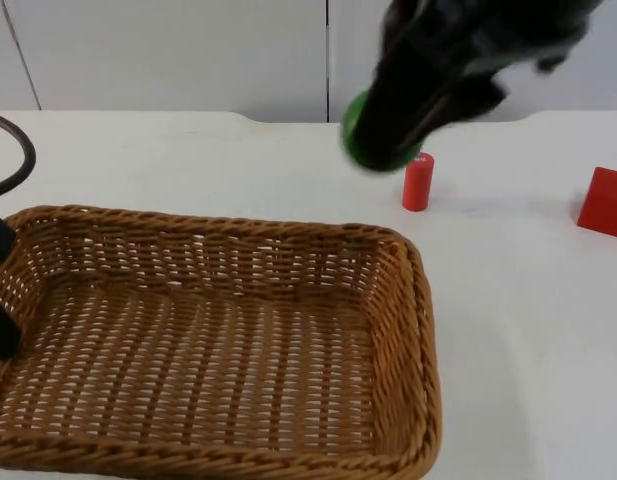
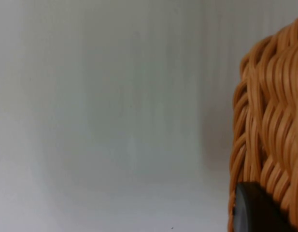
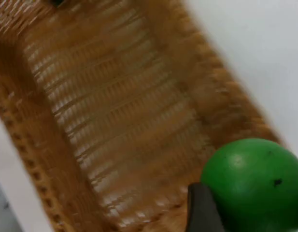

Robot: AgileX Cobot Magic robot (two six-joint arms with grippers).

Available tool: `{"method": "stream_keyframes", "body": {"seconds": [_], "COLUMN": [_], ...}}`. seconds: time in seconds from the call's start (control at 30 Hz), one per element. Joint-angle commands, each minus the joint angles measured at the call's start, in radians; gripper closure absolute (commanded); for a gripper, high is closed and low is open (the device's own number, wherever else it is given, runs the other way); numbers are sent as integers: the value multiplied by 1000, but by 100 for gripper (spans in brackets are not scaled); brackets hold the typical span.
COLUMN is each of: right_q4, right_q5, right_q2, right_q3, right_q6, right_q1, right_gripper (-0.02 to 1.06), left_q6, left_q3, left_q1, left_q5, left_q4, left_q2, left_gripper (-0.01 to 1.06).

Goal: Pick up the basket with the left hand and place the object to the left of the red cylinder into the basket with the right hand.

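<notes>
The brown wicker basket point(image 1: 412, 300) takes up the near left of the top view. My left gripper point(image 1: 0, 290) is shut on its left rim. In the left wrist view, a black fingertip point(image 2: 255, 210) presses against the woven rim point(image 2: 269, 121). A red cylinder point(image 1: 418, 182) stands upright on the table behind the basket's far right corner. My right gripper point(image 1: 386, 135) hangs just left of the cylinder and is shut on a green ball point(image 1: 360, 155). The right wrist view has the green ball point(image 3: 257, 186) beside a fingertip point(image 3: 203, 210), above the basket point(image 3: 105, 111).
A red block point(image 1: 604, 202) sits at the right edge of the white table point(image 1: 518, 330). The grey partition wall point(image 1: 188, 50) closes off the back. Bare table lies to the right of the basket.
</notes>
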Motion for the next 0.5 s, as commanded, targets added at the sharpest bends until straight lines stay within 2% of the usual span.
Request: {"method": "stream_keyframes", "body": {"seconds": [0.0, 0.13, 0.4, 0.47], "right_q4": [-4, -4, -1, 4], "right_q5": [-20, -35, -66, -75], "right_q2": [34, 144, 271, 284], "right_q3": [4, 4, 4, 4], "right_q6": [-11, -11, -11, -11], "right_q1": [29, 69, 73, 73], "right_gripper": [105, 105, 104, 94], "left_q6": [4, 4, 4, 4], "left_q3": [2, 2, 2, 2], "left_q1": [2, 2, 2, 2], "left_q5": [18, 18, 24, 24], "left_q4": [-31, -31, -31, -31], "left_q2": [-12, -12, -12, -12], "left_gripper": [105, 105, 105, 105]}}
